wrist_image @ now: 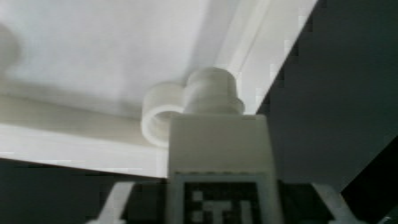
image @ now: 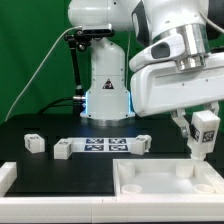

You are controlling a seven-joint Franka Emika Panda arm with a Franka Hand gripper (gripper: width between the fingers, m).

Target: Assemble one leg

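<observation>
My gripper (image: 203, 140) is shut on a white leg (image: 204, 131) with a black-and-white tag on its face. It holds the leg upright just above the right near corner of the white tray-like tabletop (image: 150, 181). In the wrist view the leg (wrist_image: 217, 140) runs from between my fingers down toward a round socket post (wrist_image: 164, 103) at the tabletop's corner (wrist_image: 107, 60); its peg end is at the post, and I cannot tell if they touch. Three more legs lie on the black table: two at the exterior view's left (image: 35, 144) (image: 64, 149) and one by the strip (image: 139, 146).
The marker board (image: 103, 146) lies flat behind the tabletop, in front of the robot base (image: 107, 95). A white bar (image: 6, 177) lies at the exterior view's left edge. A green backdrop stands behind the table.
</observation>
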